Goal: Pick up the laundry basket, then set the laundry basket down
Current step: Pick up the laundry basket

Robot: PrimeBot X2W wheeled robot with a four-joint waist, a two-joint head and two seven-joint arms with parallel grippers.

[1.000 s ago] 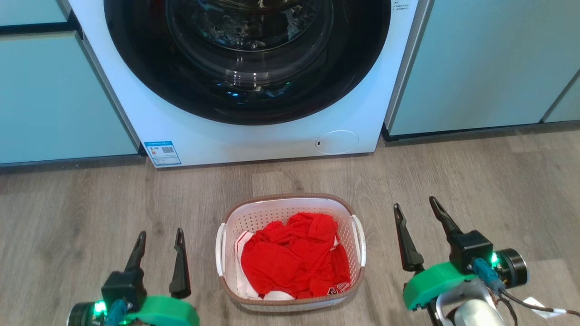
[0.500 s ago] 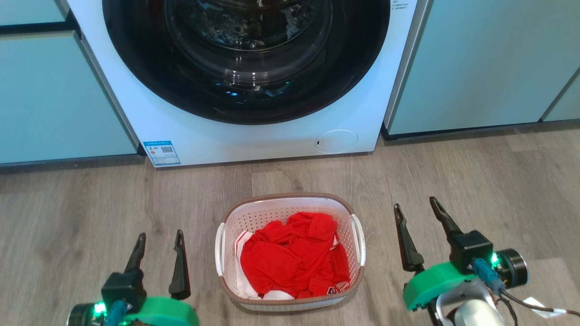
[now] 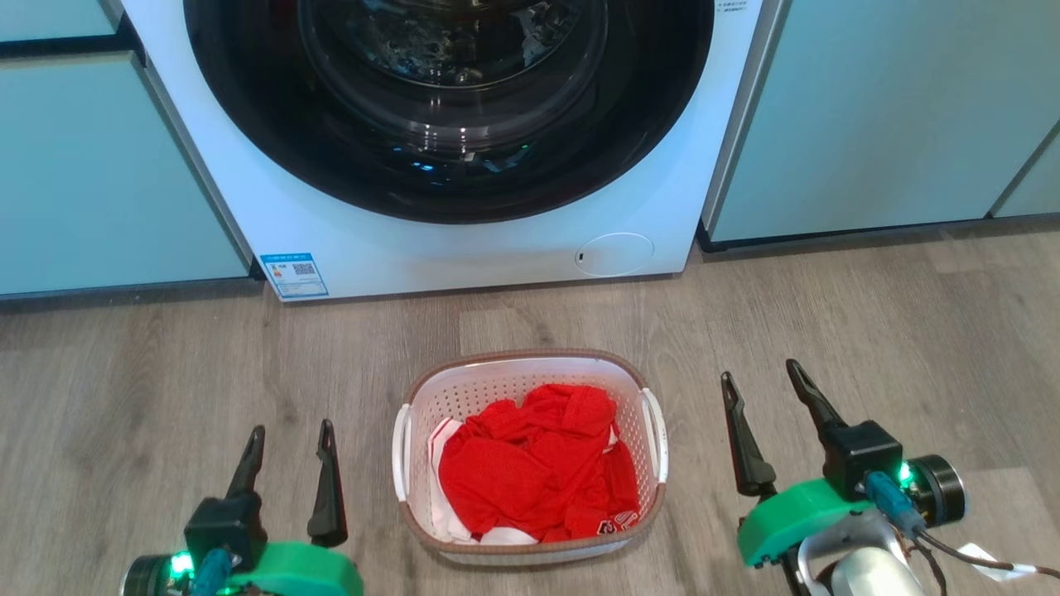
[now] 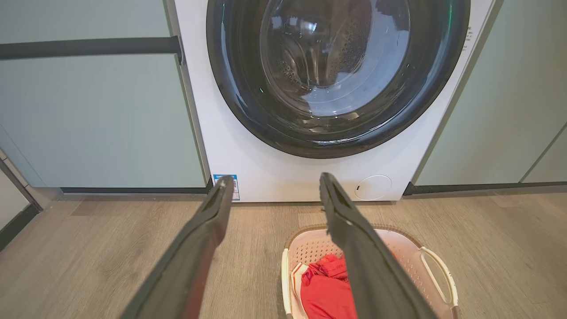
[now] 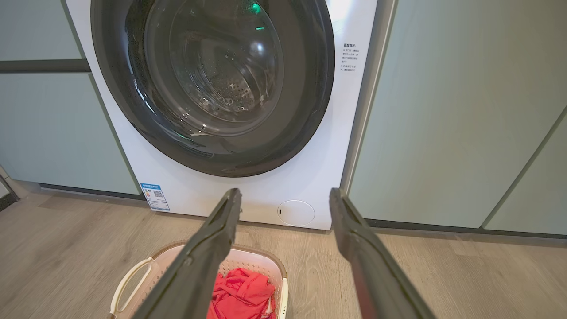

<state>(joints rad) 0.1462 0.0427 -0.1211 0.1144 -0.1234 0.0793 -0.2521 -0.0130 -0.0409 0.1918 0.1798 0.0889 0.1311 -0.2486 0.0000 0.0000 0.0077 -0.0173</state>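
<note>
Between the left claw [image 3: 291, 427] and the right claw [image 3: 760, 371], touching neither, the laundry basket [image 3: 527, 358] sits on the wood floor [image 3: 166, 372]. It holds a crumpled red mesh garment [image 3: 530, 472], with white fabric [image 3: 441, 440] showing on the side toward the left claw. Both claws are spread wide and empty. Their fingers point toward the front-loading washing machine [image 3: 464, 248], which stands beyond their tips.
</note>
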